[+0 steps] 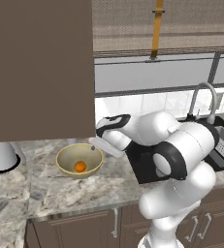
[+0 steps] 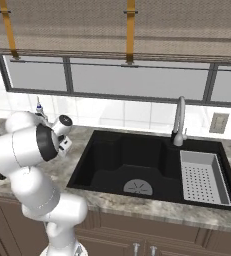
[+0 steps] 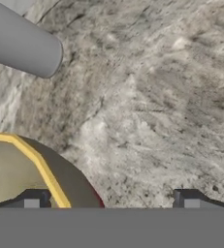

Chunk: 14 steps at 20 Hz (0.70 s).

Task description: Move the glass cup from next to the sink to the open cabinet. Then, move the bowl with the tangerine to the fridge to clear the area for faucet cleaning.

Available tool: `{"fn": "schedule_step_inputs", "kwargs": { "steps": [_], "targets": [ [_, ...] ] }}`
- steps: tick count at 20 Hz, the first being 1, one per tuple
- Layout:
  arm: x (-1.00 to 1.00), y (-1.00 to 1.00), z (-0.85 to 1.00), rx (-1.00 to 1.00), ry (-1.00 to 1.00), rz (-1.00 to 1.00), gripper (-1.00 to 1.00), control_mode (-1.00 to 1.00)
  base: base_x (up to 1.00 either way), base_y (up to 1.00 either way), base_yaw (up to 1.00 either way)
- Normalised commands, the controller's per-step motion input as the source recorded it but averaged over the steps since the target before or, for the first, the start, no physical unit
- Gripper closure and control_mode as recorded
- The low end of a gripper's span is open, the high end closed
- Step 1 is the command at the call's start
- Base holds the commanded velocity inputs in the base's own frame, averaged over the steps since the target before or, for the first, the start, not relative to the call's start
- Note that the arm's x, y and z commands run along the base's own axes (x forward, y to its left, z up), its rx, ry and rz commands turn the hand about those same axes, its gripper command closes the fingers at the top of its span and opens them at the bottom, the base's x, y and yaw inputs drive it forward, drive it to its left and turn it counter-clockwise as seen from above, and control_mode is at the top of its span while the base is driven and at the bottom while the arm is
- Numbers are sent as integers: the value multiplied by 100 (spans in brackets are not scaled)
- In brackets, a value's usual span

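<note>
The bowl [image 1: 79, 161] is sitting on the speckled grey stone table [image 1: 45, 193], left of the black sink [image 2: 137, 165] and just below the brown cabinet door [image 1: 38, 68] that is hanging open above it. It is a round, shallow bowl with a pale yellow-tan glaze, a smooth inside and a brighter yellow rim; in the hand view its rim [image 3: 36, 160] is curving as a yellow line over a darker outer wall with a thin red edge low down. A small, round orange tangerine [image 1: 80, 166] is lying at the bottom of the bowl.

The tool [image 1: 95, 144] is hovering at the bowl's right rim, pointing down and left from the white arm. In the hand view its two dark fingertips [image 3: 32, 199] are standing wide apart, one over the bowl's edge and the other over bare stone, and they are gripping nothing.

A white cylinder [image 1: 2, 156] on a dark round base is standing on the table well left of the bowl; in the hand view a smooth grey cylinder [image 3: 21, 43] is lying across the upper left. A curved metal faucet [image 2: 179, 122] is rising behind the sink, and a pale perforated tray [image 2: 204, 177] is sitting in its right basin.
</note>
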Motion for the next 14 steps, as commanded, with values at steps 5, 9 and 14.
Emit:
{"fn": "schedule_step_inputs", "kwargs": {
  "steps": [5,9,14],
  "targets": [
    [9,16,-5,0,2,0,-100,-100,0,0,0],
    [-26,11,0,0,-2,0,-100,-100,0,0,0],
    [-25,15,0,0,-4,0,100,-100,0,0,0]
  ]
}}
